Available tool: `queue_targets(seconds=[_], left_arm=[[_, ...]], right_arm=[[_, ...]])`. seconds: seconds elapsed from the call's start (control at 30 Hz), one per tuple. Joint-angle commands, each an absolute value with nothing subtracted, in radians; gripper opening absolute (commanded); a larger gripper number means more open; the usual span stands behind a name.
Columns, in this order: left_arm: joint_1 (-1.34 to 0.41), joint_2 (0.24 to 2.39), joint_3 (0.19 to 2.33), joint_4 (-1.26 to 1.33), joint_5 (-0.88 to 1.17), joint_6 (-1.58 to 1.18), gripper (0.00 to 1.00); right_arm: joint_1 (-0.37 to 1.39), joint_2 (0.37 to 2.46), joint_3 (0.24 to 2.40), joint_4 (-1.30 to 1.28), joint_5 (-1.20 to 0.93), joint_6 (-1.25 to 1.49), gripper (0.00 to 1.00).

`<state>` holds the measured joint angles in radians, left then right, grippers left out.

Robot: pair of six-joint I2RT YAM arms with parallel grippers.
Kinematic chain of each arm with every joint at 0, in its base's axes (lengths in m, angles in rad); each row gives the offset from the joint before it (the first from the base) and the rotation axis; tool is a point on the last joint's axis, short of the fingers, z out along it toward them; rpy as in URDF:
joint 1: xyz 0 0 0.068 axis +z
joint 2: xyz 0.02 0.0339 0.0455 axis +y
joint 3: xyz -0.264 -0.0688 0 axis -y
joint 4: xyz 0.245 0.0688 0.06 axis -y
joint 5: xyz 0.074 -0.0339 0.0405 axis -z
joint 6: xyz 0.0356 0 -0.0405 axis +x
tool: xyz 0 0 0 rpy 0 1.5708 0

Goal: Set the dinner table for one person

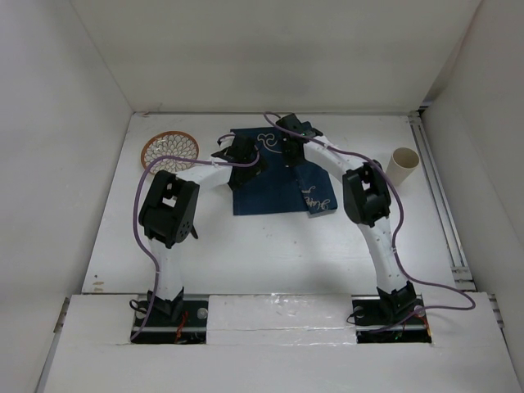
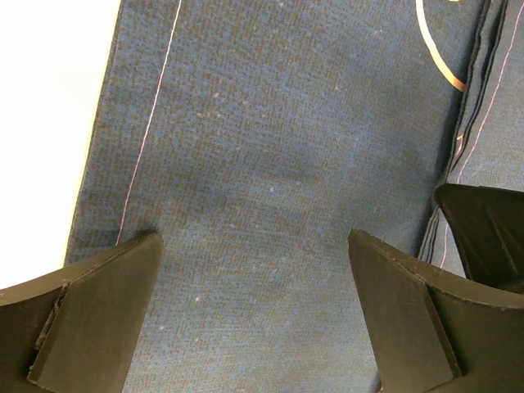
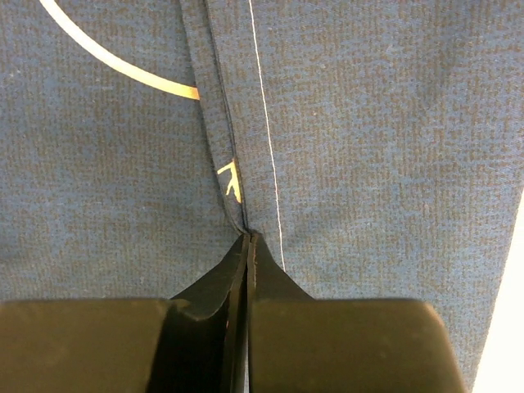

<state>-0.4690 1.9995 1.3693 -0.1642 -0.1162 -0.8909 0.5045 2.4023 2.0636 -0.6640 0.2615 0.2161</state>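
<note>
Dinner table (image 1: 270,254): large flat matte-white rectangular surface, with the arms bolted at its near edge.
Navy-blue rectangular cloth placemat (image 1: 266,196), white line drawings: far centre of the table, right part doubled over.
Round patterned plate: beside the placemat's left.
Beige cylindrical cup (image 1: 405,166): well right.
Left gripper (image 2: 254,239): jaws spread wide over the cloth.
Right gripper (image 3: 248,239): jaws pressed together, pinching the fold.
Handling note: probably best to draw the fold outward low and slowly, so the cloth flattens without dragging.

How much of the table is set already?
Barely started. The placemat lies on the dinner table but is folded over; the right gripper pinches its fold, and the left gripper hangs open above it. The plate and cup wait off the mat.
</note>
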Motion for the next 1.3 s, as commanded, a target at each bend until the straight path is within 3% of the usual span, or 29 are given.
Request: queue_targets(seconds=[0.0, 0.33, 0.6, 0.63, 0.67, 0.7, 0.8, 0.83, 0.97, 1.1, 1.27], left_arm=[[-0.454, 2.065, 1.307, -0.288, -0.132, -0.876, 1.00], [-0.454, 2.065, 1.307, -0.298, -0.150, -0.894, 1.00], [-0.443, 2.056, 1.289, -0.298, -0.170, -0.894, 1.00], [-0.434, 2.056, 1.279, -0.298, -0.170, -0.894, 1.00], [-0.434, 2.056, 1.279, -0.298, -0.170, -0.894, 1.00], [-0.434, 2.056, 1.270, -0.298, -0.170, -0.894, 1.00], [-0.434, 2.046, 1.270, -0.298, -0.170, -0.894, 1.00], [-0.434, 2.034, 1.270, -0.298, -0.184, -0.894, 1.00], [-0.434, 2.034, 1.325, -0.333, -0.205, -0.894, 1.00], [-0.414, 2.075, 1.393, -0.380, -0.215, -0.894, 1.00], [-0.391, 2.079, 1.393, -0.408, -0.238, -0.931, 1.00]], right_arm=[[0.482, 2.424, 2.073, -0.675, 0.287, 0.198, 0.00], [0.408, 2.315, 2.074, -0.681, 0.253, 0.189, 0.00], [0.177, 2.258, 2.131, -0.860, 0.403, 0.261, 0.01], [0.176, 2.234, 2.112, -0.861, 0.444, 0.288, 0.05], [0.164, 2.174, 2.079, -0.871, 0.512, 0.317, 0.35], [0.164, 2.174, 2.079, -0.871, 0.531, 0.318, 0.52], [0.230, 2.016, 1.971, -0.786, 0.606, 0.309, 0.64], [0.285, 1.949, 1.913, -0.750, 0.620, 0.289, 0.83], [0.310, 1.969, 1.864, -0.659, 0.387, 0.219, 0.83], [0.301, 2.150, 1.931, -0.770, 0.374, 0.256, 0.83], [0.310, 2.148, 1.792, -0.655, 0.292, 0.279, 0.83]])
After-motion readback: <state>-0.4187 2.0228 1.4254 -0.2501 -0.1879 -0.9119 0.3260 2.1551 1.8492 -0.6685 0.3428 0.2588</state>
